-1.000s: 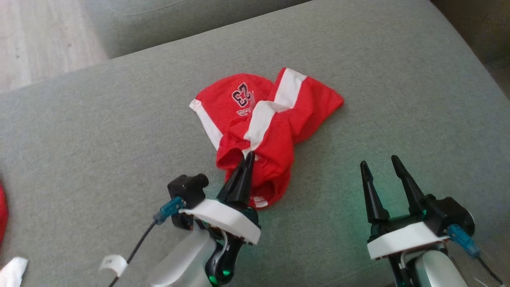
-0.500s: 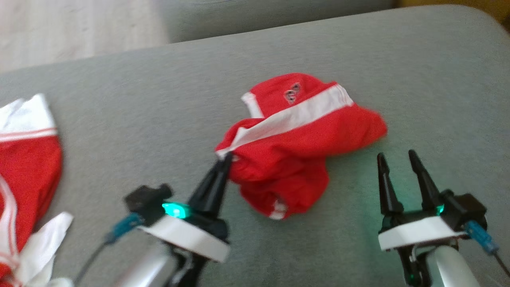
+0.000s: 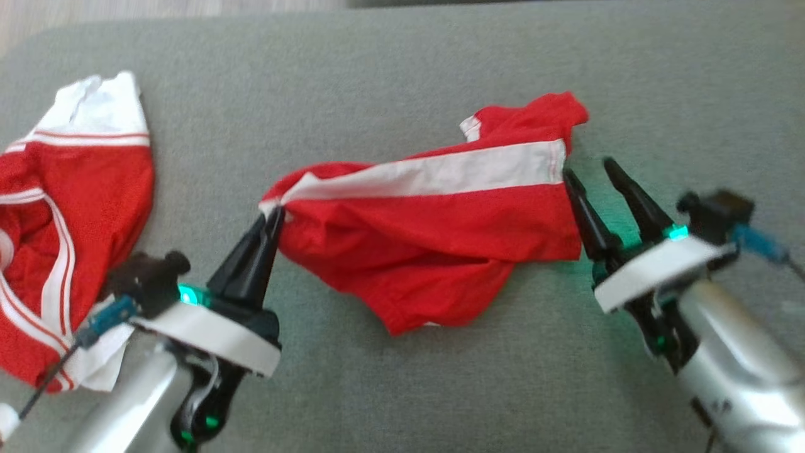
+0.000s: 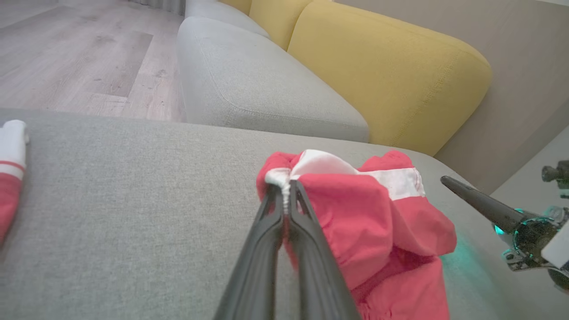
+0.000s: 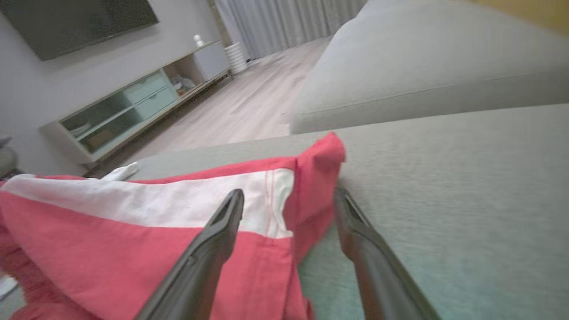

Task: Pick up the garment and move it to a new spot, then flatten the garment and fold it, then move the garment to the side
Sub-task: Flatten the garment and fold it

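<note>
Red cloth with a broad white band: the garment (image 3: 427, 245) lies across the middle of the grey sofa cushion (image 3: 377, 63), drawn long from 9 to 3 o'clock in the head view. The white band runs along its upper side and ends in a stitched hem at 3 o'clock. Below the band the red fabric sags in loose folds to a point at 6 o'clock, and a small red flap sticks up at 1 o'clock.

The left fingers (image 3: 272, 220) are clenched on the garment's corner at 9 o'clock. The left wrist view shows the bunched end of the white band squeezed between their tips.

The right fingers (image 3: 577, 201) stand spread apart, grasping nothing, at the hem at 3 o'clock. In the right wrist view one finger lies over the white band beside the hem stitching, and the other lies over bare cushion just past the cloth's edge.

A second red-and-white garment (image 3: 75, 207) lies well apart at 9 o'clock on the same cushion.
</note>
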